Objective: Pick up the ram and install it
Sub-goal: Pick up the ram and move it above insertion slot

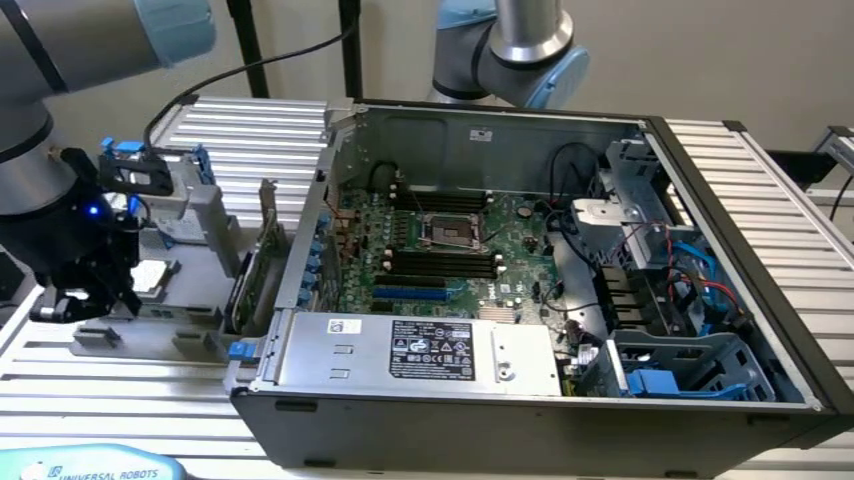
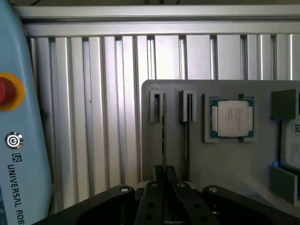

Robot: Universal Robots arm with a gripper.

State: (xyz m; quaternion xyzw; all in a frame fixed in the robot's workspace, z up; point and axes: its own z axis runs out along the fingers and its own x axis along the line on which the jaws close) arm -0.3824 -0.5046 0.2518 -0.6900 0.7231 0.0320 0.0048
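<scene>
Gripper (image 2: 164, 171) pinches the ram (image 2: 163, 136), lifted out of its slot (image 2: 156, 107) by the tray's (image 2: 225, 164) edge.

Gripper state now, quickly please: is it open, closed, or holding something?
Gripper: closed on the ram, which is lifted clear of the grey holder.

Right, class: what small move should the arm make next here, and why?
Probably a short, straight lift with the ram, keeping centred. The pincer sits in line with that stick, which is lifted out of its slotted holder on the grey tray, beside a second stick.
</scene>
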